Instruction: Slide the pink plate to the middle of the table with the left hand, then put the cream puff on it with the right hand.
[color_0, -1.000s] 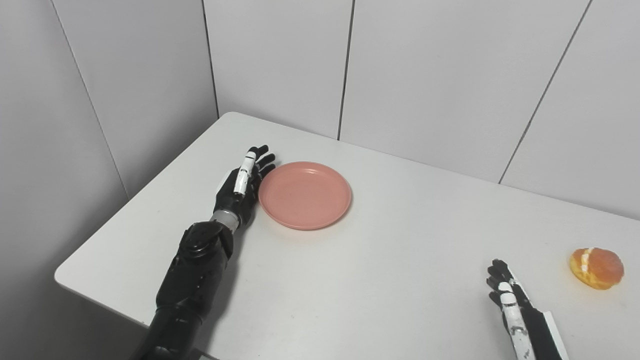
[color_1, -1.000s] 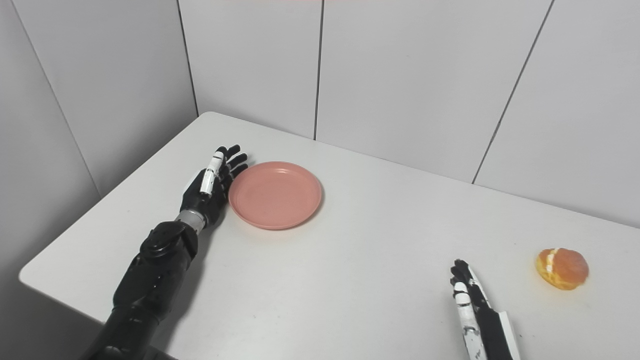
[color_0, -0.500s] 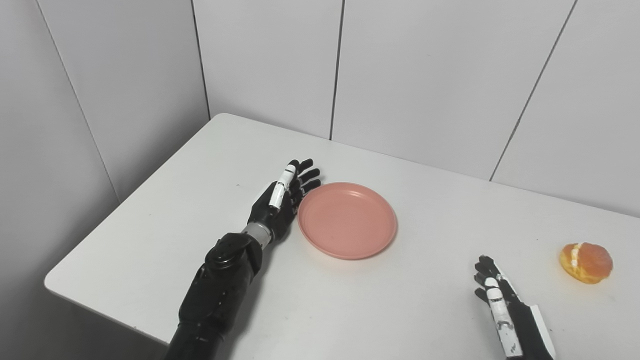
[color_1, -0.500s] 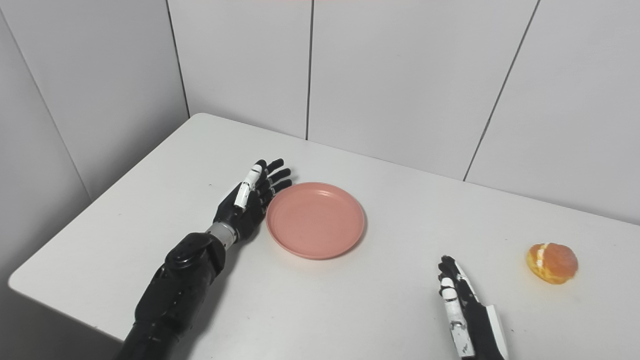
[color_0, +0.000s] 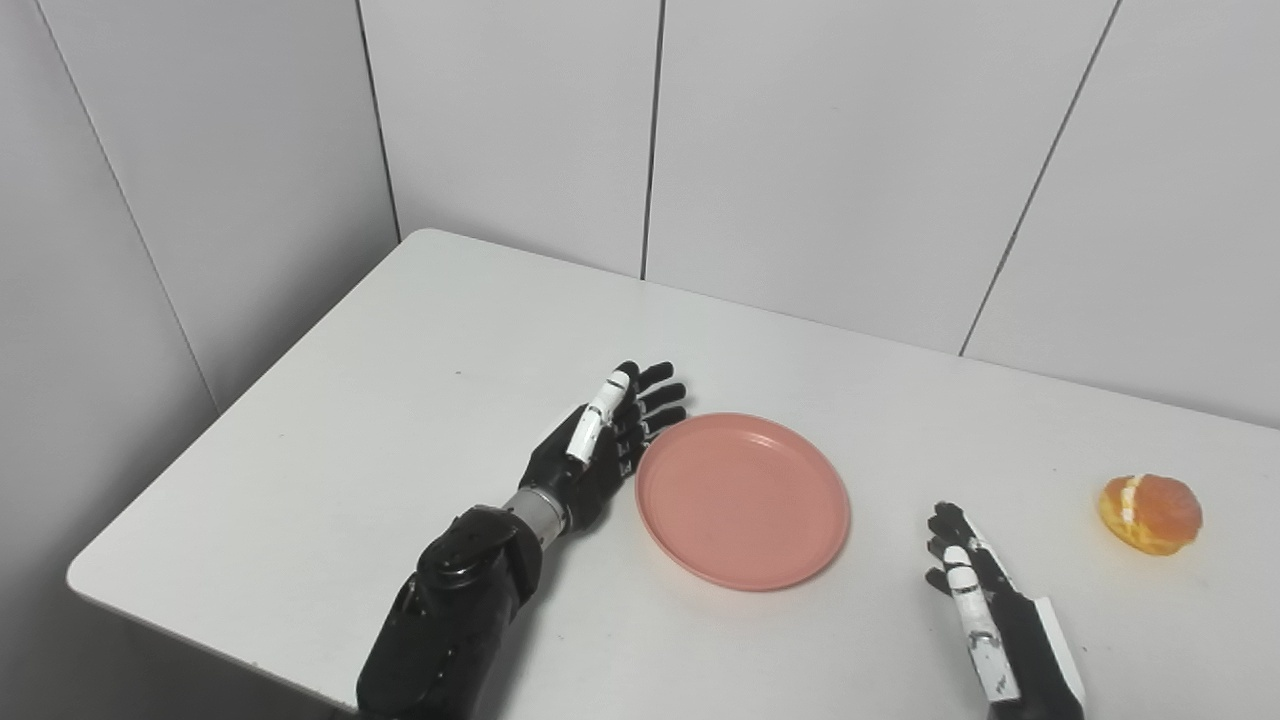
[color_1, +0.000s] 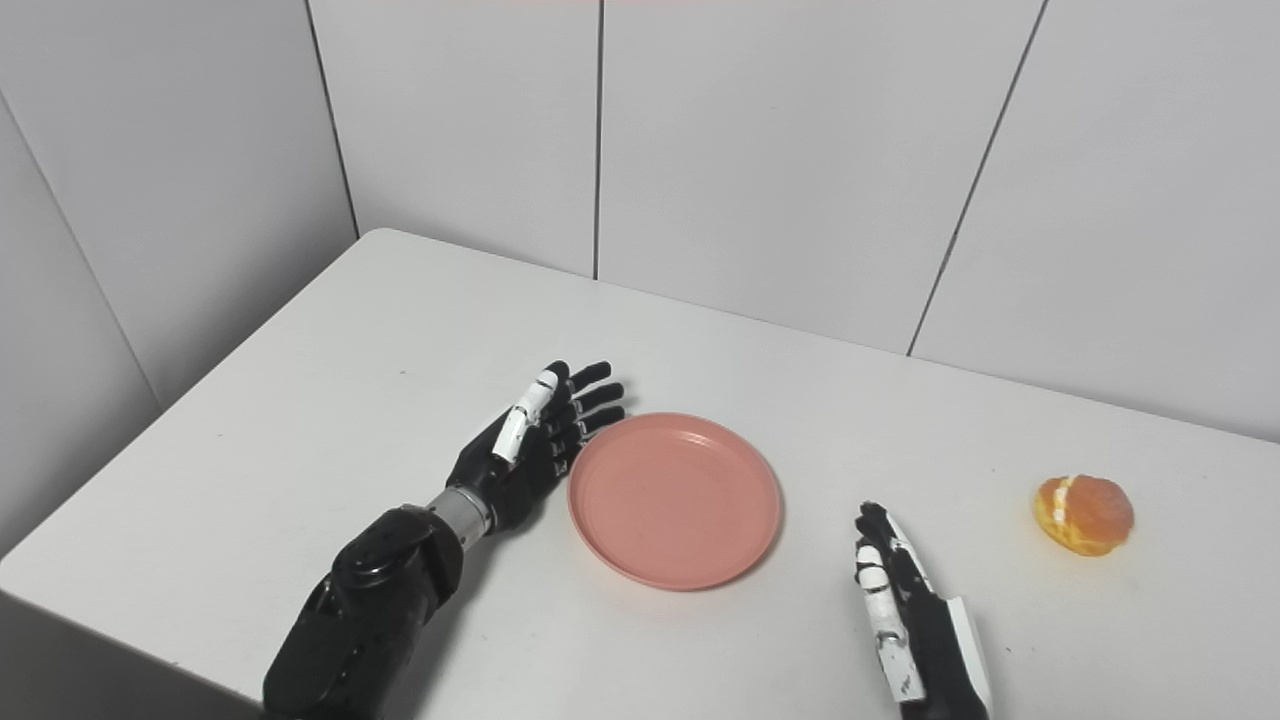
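The pink plate (color_0: 742, 498) lies flat near the middle of the white table (color_0: 380, 360), with nothing on it. My left hand (color_0: 600, 445) stands open on its edge against the plate's left rim, fingers stretched out and pointing away from me. The cream puff (color_0: 1150, 513), orange with a white cream stripe, sits on the table at the far right. My right hand (color_0: 975, 595) is open and holds nothing, resting low at the front between the plate and the puff, apart from both.
Grey panelled walls (color_0: 820, 150) close the table in at the back and on the left. The table's front left edge (color_0: 200, 630) runs close under my left forearm.
My left hand has pushed the plate to the right and toward me across the table. The camera has also shifted, so the whole scene sits differently. The cream puff has stayed in place.
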